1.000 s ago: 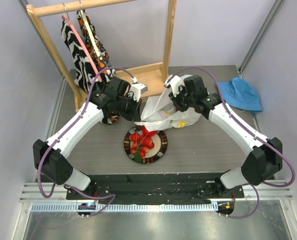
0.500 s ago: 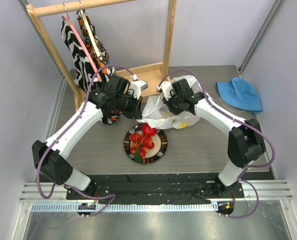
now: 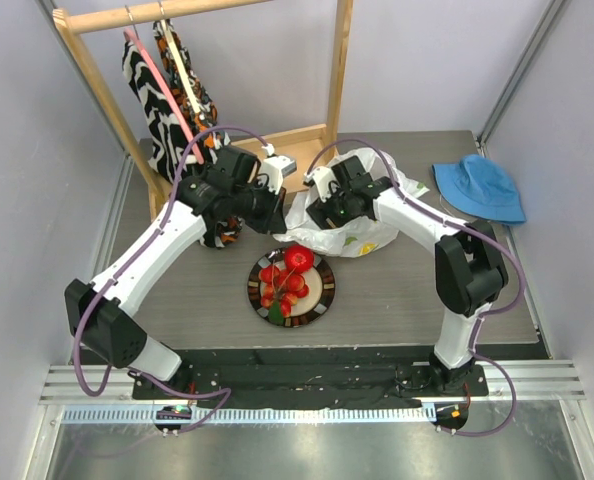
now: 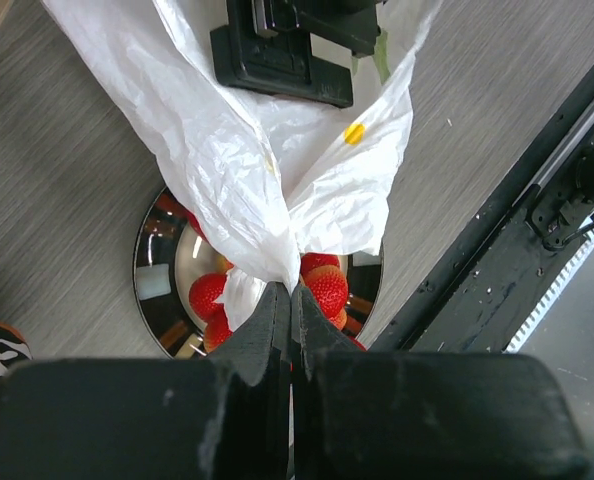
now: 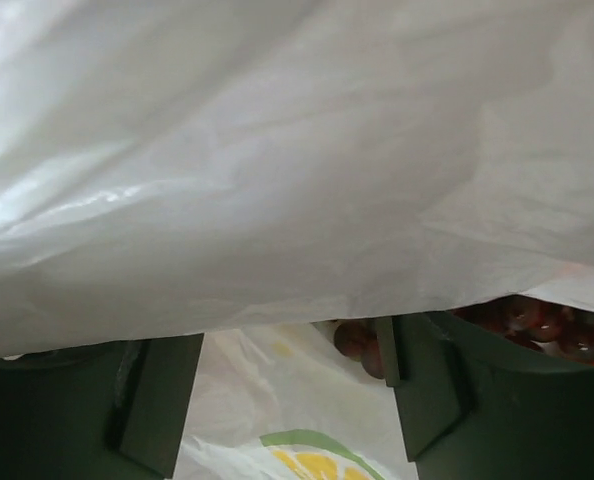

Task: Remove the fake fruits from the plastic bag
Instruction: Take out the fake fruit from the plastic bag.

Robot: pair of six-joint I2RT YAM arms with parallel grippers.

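Note:
The white plastic bag (image 3: 362,235) lies crumpled behind the plate (image 3: 328,291). My left gripper (image 3: 278,220) is shut on the bag's film (image 4: 277,200) and holds a pinched fold up above the plate. My right gripper (image 3: 323,212) reaches into the bag's mouth from the right. In the right wrist view it (image 5: 289,392) is open under the bag's upper film, with nothing between its fingers. Dark red fruits (image 5: 355,340) lie just past its right finger (image 5: 427,395), and more (image 5: 542,318) show further right. A cluster of red fake fruits (image 3: 283,284) sits on the plate (image 4: 149,270).
A blue hat (image 3: 480,187) lies at the table's right rear. A wooden clothes rack (image 3: 307,150) with patterned garments (image 3: 167,95) stands at the back left. The arm bases and a black rail (image 3: 307,365) line the near edge.
My right arm has swung left and pushed its gripper into the bag, and its jaws have gone from nearly shut to open. The left gripper has kept its hold almost unmoved.

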